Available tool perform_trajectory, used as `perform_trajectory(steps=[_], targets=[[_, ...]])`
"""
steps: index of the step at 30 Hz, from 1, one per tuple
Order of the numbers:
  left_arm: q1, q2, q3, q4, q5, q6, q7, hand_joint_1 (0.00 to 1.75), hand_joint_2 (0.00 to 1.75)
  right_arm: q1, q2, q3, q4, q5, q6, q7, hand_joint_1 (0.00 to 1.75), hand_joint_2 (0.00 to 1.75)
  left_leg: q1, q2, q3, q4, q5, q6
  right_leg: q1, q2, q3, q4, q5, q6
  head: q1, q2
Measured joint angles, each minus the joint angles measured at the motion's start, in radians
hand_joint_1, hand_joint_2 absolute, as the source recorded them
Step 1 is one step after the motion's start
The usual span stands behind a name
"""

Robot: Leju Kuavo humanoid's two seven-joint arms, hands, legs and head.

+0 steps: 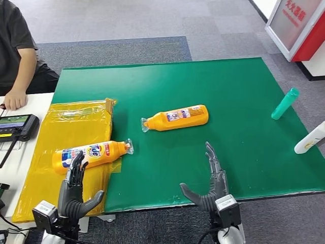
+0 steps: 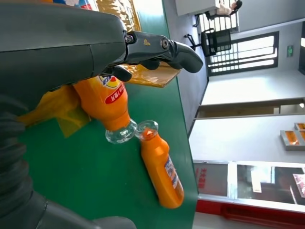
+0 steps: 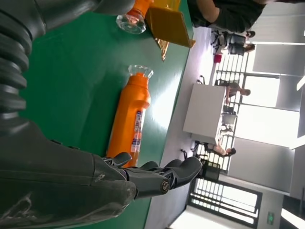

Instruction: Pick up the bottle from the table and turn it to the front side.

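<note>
Left robot hand (image 1: 74,185) spread over labelled bottle (image 1: 92,154), right robot hand (image 1: 210,185) spread, empty

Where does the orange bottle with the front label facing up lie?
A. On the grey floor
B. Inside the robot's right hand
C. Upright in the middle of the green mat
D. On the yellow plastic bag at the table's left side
D: the orange bottle with the clear cap lies flat on the yellow plastic bag, with the left hand open just beside it.
</note>
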Motion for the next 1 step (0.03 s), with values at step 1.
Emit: perform_trajectory(steps=[1], targets=[[0.0,0.0,0.0,0.0,0.0,-0.003,0.0,0.0,1.75,0.0,0.0,0.002,0.002,-0.001,0.004,0.001,0.0,1.75,0.0,0.0,0.0,0.0,0.0,0.0,0.0,0.0,0.0,0.0,0.0,0.0,0.0,0.0]])
